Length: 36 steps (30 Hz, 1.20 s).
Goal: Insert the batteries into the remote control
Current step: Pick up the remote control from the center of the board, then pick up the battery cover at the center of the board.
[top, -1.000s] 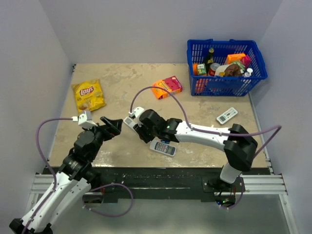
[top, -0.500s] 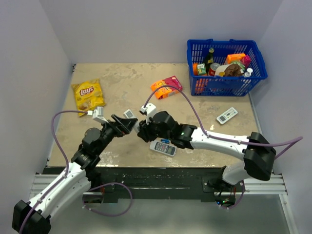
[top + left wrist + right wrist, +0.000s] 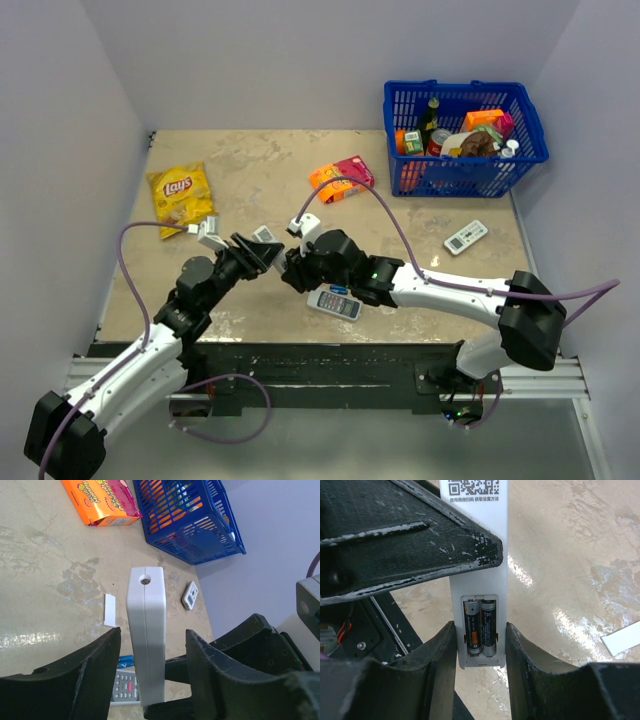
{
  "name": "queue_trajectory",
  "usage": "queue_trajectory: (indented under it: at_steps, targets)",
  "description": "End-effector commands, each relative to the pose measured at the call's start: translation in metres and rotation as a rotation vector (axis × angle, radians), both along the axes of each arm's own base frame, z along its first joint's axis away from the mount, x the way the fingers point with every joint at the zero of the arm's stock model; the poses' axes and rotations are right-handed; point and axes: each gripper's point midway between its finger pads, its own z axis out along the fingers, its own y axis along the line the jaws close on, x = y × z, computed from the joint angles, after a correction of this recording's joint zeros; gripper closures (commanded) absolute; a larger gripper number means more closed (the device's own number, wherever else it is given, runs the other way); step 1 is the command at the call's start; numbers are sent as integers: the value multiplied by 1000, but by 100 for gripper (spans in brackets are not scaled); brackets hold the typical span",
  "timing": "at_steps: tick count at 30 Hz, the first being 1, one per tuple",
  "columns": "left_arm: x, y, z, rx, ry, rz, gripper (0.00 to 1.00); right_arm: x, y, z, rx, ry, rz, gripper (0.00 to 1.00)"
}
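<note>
since the small white cover (image 3: 110,610) lies off on the table (image 3: 580,540), well away from both claws, the two batteries (image 3: 481,627) sit bare in the open bay of the remote control (image 3: 480,582), side by side and seemingly seated. the right claw (image 3: 481,640) is clamped on the remote's narrow edges right at that bay, a finger touching each side, so the remote is held in the air between the two claws. the left claw (image 3: 153,632) stands apart around the far length of the remote, with a gap showing on either side and one finger lying across the back face just beyond the bay. the chief risk, i judge, is a tilt or jolt shaking a cell loose, with nothing to hold it in. a second is the grip: it pinches a slim, smooth end, and the stick could pivot or slip if the left claw nudges it. that left finger, if it swept toward the right claw, might also catch a battery end and lever it out.
</note>
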Motion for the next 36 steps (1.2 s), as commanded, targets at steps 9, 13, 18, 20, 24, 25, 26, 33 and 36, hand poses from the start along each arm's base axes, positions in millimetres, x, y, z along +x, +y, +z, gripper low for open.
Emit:
queue_trajectory:
  at_steps: [9,13,18,20,24,25,26,33,36]
  targets:
    - [3,-5,26,-8,-99,-25,75,-3,7,38,117,-25,4,97]
    - [7,3,37,74,-103,13,89,-7,6,44,132,28,-11,74]
    - [21,37,66,319,-140,151,90,11,-17,61,49,45,-172,21]
    - [24,57,81,430,-154,222,91,30,-43,49,-43,74,-301,21]
    - [17,80,100,493,-203,297,92,52,-81,11,-205,174,-439,21]
    - [14,84,103,501,-212,310,92,56,-85,5,-218,201,-468,21]
    - [9,89,108,515,-235,320,92,65,-89,-3,-243,217,-503,22]
    - [-10,110,106,512,-271,375,92,87,-93,-53,-447,272,-597,23]
    - [-15,117,107,523,-280,392,91,92,-90,-65,-454,304,-601,24]
